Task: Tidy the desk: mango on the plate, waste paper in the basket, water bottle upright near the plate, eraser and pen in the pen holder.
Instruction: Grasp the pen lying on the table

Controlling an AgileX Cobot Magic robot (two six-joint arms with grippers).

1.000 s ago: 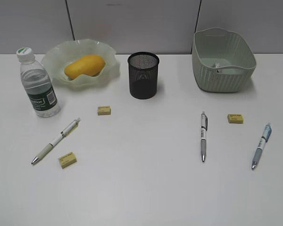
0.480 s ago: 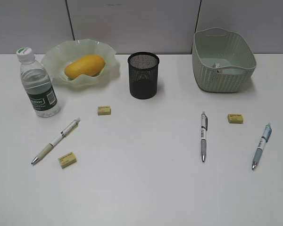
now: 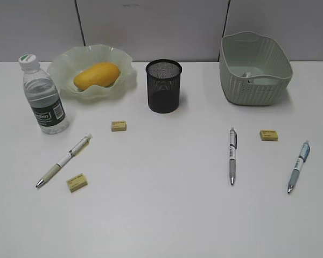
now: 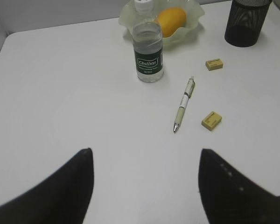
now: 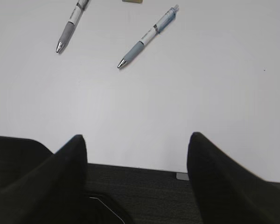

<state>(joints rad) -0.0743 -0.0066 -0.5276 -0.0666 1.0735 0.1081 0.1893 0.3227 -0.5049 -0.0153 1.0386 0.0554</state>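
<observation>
On the desk (image 3: 161, 215) nothing shifted since before, left gripper (image 4: 144, 186) and right gripper (image 5: 136, 172) wide apart, empty.

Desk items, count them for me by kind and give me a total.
Pens: 3
Erasers: 3
Water bottle: 1
Mango: 1
Plate: 1
Pen holder: 1
Basket: 1
Waste paper: 1
Total: 12

background: grey panelled wall (image 3: 151, 27) behind the white surface | dark vertical seams between panels | near edge: dark ribbed mat-like surface (image 5: 144, 186) below the white edge, right wrist view
</observation>
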